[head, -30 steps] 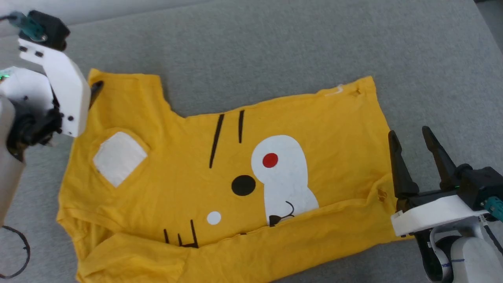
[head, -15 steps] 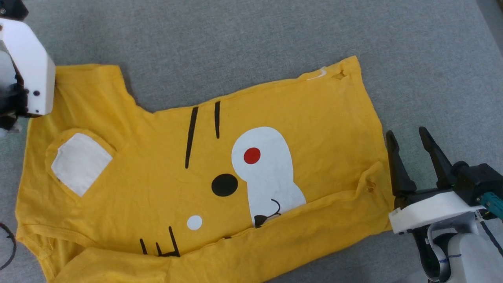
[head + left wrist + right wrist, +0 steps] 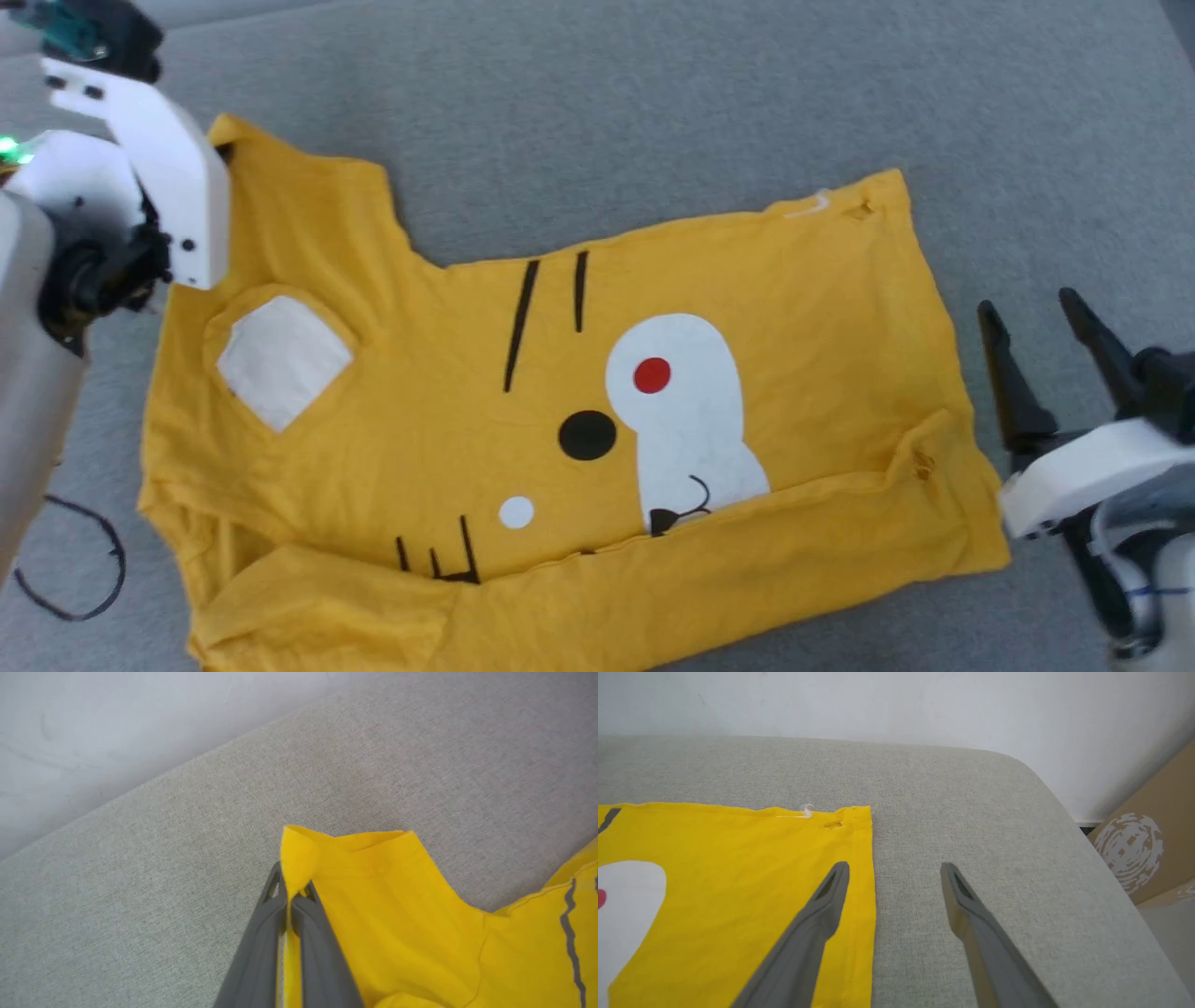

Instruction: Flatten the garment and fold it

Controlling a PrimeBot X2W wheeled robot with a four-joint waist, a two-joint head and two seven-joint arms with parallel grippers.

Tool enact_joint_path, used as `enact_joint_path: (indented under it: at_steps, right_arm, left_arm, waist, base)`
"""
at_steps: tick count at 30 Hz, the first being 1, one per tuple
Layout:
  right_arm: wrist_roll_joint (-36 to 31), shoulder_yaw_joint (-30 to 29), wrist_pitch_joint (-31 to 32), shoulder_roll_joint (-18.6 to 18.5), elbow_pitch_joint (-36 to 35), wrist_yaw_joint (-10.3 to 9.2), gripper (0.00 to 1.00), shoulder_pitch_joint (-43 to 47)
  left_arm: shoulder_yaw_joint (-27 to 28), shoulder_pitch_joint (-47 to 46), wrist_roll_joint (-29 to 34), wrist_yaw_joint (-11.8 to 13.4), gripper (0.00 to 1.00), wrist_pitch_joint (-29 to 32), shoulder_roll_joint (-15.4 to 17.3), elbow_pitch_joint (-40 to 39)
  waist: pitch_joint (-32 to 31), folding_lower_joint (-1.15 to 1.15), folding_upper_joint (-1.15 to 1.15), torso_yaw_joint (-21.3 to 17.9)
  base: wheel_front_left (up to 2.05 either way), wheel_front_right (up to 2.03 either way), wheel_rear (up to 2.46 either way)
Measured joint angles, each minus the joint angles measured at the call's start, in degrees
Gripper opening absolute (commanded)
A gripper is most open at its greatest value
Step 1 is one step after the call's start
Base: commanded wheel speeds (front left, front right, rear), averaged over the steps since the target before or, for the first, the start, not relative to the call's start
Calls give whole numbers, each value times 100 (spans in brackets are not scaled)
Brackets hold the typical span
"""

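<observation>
Clamped left claw (image 3: 290,891) shut on garment (image 3: 794,308) sleeve corner since earlier; kept right claw (image 3: 1027,308) wide, empty; looked soft, limp; corners best.

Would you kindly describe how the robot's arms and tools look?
The left tool and right tool each have two long, dark grey, tapering fingers on an angular white bracket with a black housing behind. The forearms are pale and rounded; the left one carries a teal plug and a green light.

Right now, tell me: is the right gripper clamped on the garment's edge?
No: the right gripper stands open, one finger above the garment edge, the other above the grey cushion, pinching nothing.
</observation>
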Motion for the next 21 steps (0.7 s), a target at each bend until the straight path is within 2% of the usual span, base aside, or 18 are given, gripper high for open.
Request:
enact_joint_path:
  at_steps: [5, 8, 11, 16, 21]
  right_arm:
    - [603, 233, 1314, -918, -157, 0, 100, -333]
    - [921, 500, 2084, -1534, -138, -1, 100, -641]
    - [1330, 811, 2765, -1993, -2, 0, 100, -1007]
    - [1695, 1211, 3559, -2553, 436, 0, 100, -1631]
    - [1690, 1694, 3884, -3025, 978, 0, 100, -2174]
  left_arm:
    - [-27, 236, -9, -46, 0, -401, -191, -445]
    - [-77, 388, 25, -47, 0, -650, -227, -826]
    - [-145, 518, 120, -47, 0, -872, -298, -1251]
    - [-265, 748, 243, -37, 0, -1121, -374, -1924]
    - [-380, 903, 358, 31, 0, -1299, -453, -2437]
  waist:
    - [-189, 0, 0, 352]
    - [-264, 0, 0, 591]
    - [-294, 0, 0, 836]
    - [-254, 0, 0, 1228]
    - [-128, 0, 0, 1583]
  base:
    - [0, 0, 0]
    - [0, 0, 0]
    - [0, 0, 0]
    - [0, 0, 0]
    - [0, 0, 0]
